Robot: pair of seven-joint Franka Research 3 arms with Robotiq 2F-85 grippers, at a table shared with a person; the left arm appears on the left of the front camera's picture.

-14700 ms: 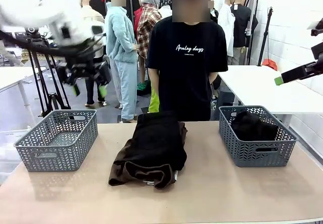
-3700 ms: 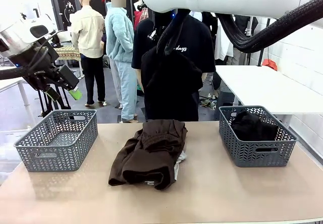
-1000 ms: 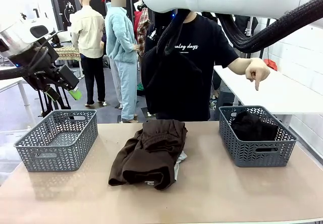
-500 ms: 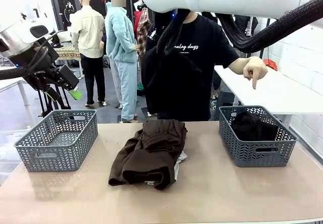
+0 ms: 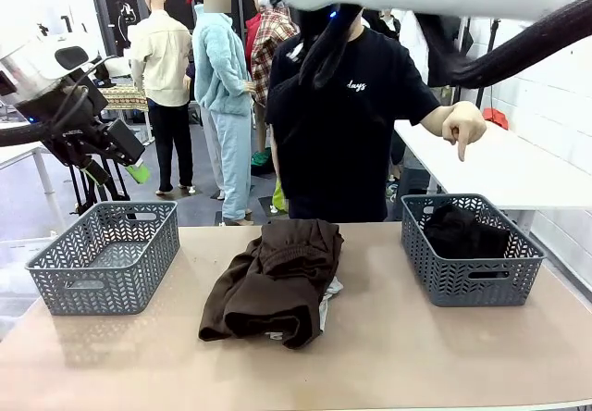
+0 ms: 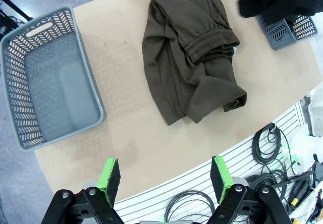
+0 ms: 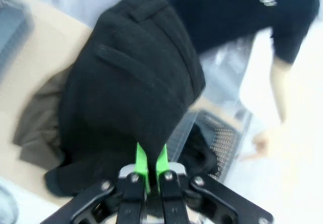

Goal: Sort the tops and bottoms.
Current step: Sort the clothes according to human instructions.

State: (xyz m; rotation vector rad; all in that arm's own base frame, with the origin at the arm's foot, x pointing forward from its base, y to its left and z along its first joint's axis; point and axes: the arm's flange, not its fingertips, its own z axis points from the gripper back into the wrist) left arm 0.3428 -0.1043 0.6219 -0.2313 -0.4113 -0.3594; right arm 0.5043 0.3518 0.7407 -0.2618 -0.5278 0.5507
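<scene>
My right gripper [image 7: 150, 159] is shut on the plain black bottoms [image 7: 131, 82], which hang from it high over the table's middle [image 5: 319, 59], in front of the person. The dark brown bottoms [image 5: 276, 281] with a gathered waistband lie crumpled mid-table [image 6: 192, 67]. A sliver of light grey cloth, the tops [image 5: 330, 290], peeks out under their right edge. My left gripper [image 6: 165, 176] is open and empty, held high off the table's left side [image 5: 116, 147].
A grey mesh basket [image 5: 104, 255] stands empty at the left. Another basket [image 5: 472, 272] at the right holds dark cloth [image 5: 458, 228]. The person's hand [image 5: 462, 129] points down at that right basket. Cables hang below the table's near edge [image 6: 272, 143].
My right arm has risen a little, carrying the black bottoms with it. The person's hand keeps pointing down over the right basket. The left arm has moved a little sideways.
</scene>
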